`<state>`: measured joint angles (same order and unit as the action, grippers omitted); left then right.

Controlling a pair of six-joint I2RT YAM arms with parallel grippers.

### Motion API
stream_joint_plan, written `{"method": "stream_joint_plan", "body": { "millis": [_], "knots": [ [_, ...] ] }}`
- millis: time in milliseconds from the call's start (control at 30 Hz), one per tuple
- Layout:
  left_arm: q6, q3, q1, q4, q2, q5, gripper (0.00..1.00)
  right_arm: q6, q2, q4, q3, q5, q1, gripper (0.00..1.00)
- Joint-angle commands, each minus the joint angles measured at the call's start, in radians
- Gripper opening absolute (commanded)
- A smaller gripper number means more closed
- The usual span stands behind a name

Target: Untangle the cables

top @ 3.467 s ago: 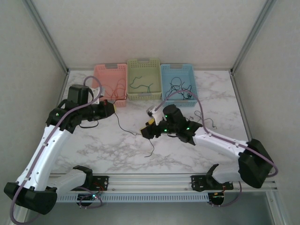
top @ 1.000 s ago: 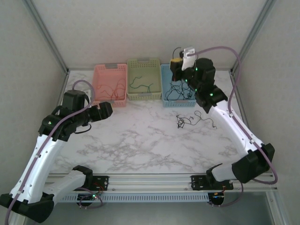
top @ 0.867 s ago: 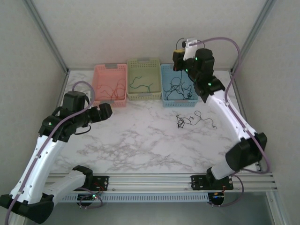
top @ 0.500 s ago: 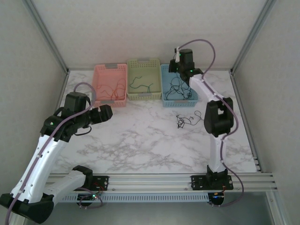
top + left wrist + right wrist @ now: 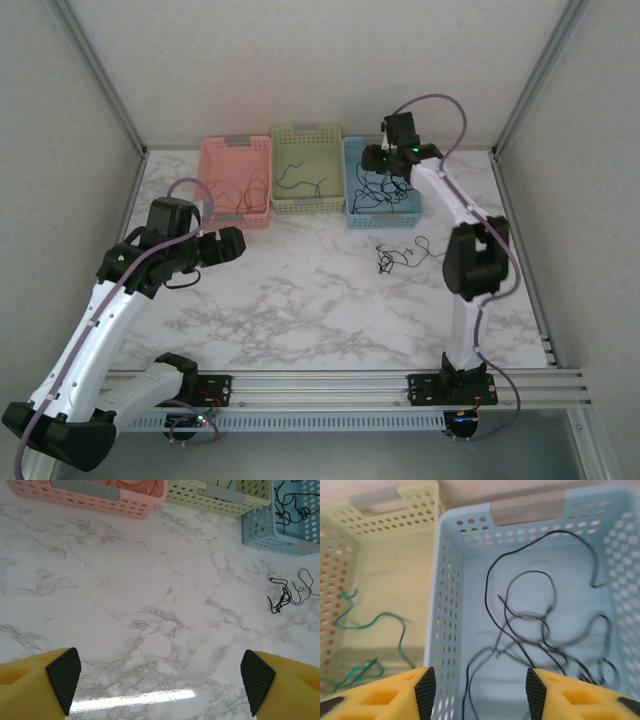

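One cable tangle [image 5: 282, 597] lies left-right on the table [image 5: 150, 605]. Right wrist view: black cables [image 5: 530, 572] loop in the basket [image 5: 447, 605]. Left gripper [image 5: 160, 680], right gripper [image 5: 480, 687]: fingers spread wide, empty.

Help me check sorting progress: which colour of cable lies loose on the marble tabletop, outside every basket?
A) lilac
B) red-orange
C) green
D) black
D: the black tangle lies on the marble in front of the blue basket, while the red-orange cables sit in the pink basket and the green cables in the green basket.
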<state>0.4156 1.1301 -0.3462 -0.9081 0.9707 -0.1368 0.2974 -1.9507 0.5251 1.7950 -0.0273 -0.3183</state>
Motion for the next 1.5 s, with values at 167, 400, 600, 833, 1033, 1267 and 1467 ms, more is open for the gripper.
{"method": "stream_joint_plan", "body": {
  "millis": [167, 400, 600, 833, 1033, 1267, 1467],
  "knots": [
    [-0.015, -0.007, -0.008, 0.024, -0.011, -0.076, 0.86, 0.114, 0.489, 0.058, -0.564, -0.102, 0.158, 0.5],
    [-0.031, -0.01, -0.01, 0.032, 0.016, -0.098, 0.85, 0.268, 0.545, -0.025, -0.841, 0.074, 0.369, 0.49],
    [-0.029, -0.018, -0.01, 0.032, -0.001, -0.088, 0.85, 0.436, 0.387, -0.081, -0.827, 0.135, 0.383, 0.48],
    [-0.019, -0.029, -0.01, 0.024, -0.025, -0.084, 0.85, 0.528, 0.244, -0.143, -0.786, 0.095, 0.4, 0.48],
    [-0.022, -0.024, -0.01, 0.017, -0.028, -0.077, 0.85, 0.529, 0.17, -0.16, -0.755, 0.085, 0.41, 0.37],
    [0.007, -0.037, -0.013, 0.06, -0.018, -0.122, 0.85, 0.47, 0.365, -0.146, -0.804, 0.19, 0.406, 0.0],
    [0.026, -0.054, -0.041, 0.103, 0.007, -0.147, 0.82, 0.437, 0.769, -0.15, -0.821, 0.42, 0.386, 0.0]
  ]
}}
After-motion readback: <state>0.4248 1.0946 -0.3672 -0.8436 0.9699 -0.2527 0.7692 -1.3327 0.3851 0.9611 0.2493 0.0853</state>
